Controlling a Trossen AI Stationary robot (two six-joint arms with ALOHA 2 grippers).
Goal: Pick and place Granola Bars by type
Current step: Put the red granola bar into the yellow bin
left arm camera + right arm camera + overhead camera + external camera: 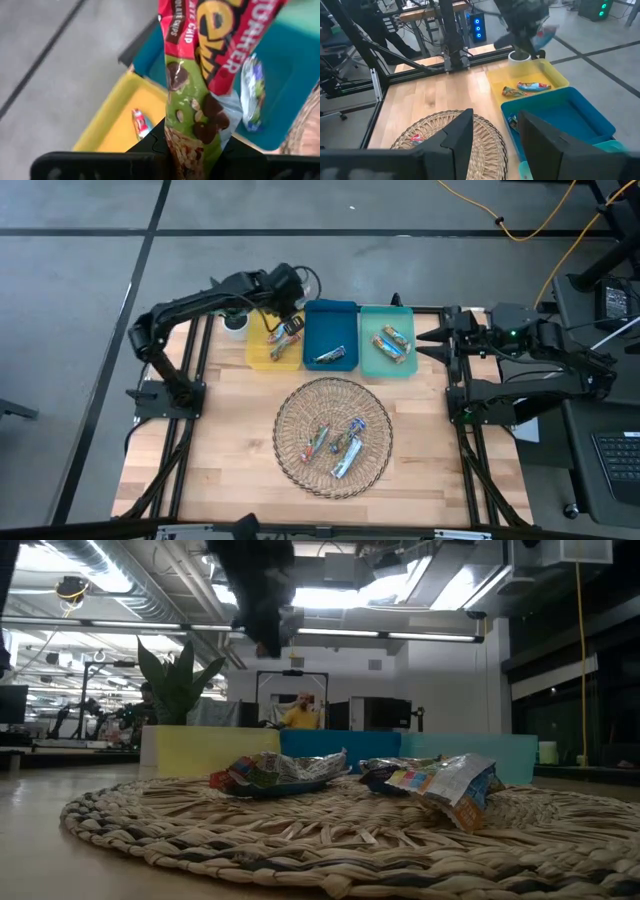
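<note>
A red bar is pinched by one end in the left tool, its long axis running straight out from the fingers. The yellow tray, with red bars already in it, lies directly beneath this tool, so a release there is judged next. The right tool waits half-open and empty, just beside the teal tray.

A: From my station, floor is grey, dark seams crossing it; a yellow cable loops at one o'clock.

B: I note the same. Level with the table: ceiling strip lights, exposed ducts, a leafy plant at ten o'clock.

A: A person in yellow sits far back, centre. Dark window at three o'clock.
</note>
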